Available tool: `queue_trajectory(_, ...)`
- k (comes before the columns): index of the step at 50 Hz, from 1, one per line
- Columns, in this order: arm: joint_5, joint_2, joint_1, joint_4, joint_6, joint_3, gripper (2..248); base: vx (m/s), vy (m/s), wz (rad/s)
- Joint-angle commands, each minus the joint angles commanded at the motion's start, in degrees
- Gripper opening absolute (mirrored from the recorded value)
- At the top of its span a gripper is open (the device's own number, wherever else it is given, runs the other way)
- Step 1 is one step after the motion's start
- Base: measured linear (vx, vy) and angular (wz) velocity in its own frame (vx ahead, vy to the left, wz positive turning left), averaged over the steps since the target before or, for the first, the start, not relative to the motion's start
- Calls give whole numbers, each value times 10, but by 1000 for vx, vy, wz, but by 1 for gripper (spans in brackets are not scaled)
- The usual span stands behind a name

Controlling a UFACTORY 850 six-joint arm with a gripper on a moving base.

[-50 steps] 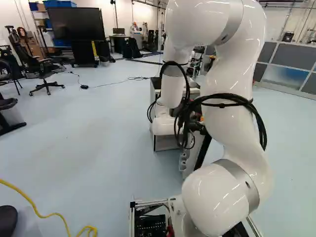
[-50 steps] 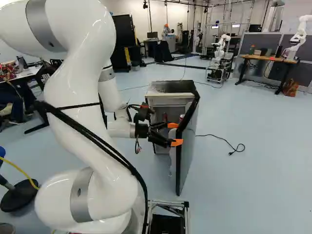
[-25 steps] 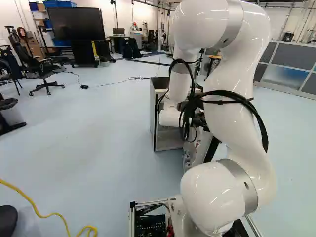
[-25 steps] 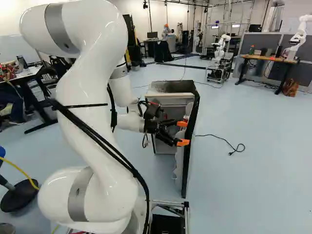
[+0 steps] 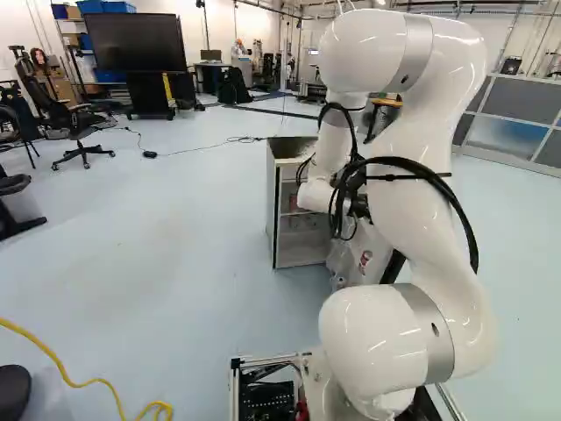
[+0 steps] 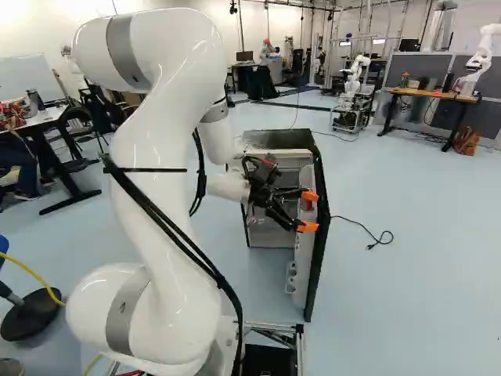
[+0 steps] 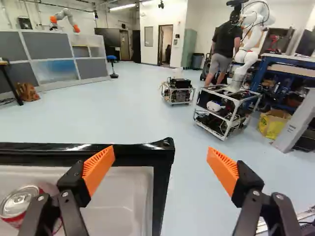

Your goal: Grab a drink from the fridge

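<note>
The white arm (image 6: pixel 160 157) is reaching to the fridge (image 6: pixel 278 139), whose door (image 6: pixel 315 266) is standing open. By that door's upper outer corner the pincer (image 6: pixel 308 211) is hanging wide apart, one finger showing against the top edge, the other past the corner. A red, silver-topped can (image 7: pixel 19 200) is sitting inside the door, below its top edge, probably on a shelf; a finger is partly hiding it.
</note>
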State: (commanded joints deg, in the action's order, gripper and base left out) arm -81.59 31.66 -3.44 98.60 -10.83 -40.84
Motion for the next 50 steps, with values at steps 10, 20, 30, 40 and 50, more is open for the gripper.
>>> queue_trajectory(10, 0, 14, -30, 0, 0, -32, 247, 0, 0, 0)
queue_trajectory(20, 0, 29, -59, 0, 0, -65, 247, 0, 0, 0)
queue_trajectory(30, 0, 44, -85, 0, 0, -98, 247, 0, 0, 0)
queue_trajectory(40, 0, 60, -110, 0, 0, -132, 247, 0, 0, 0)
queue_trajectory(50, 0, 72, -129, 0, 0, -158, 247, 0, 0, 0)
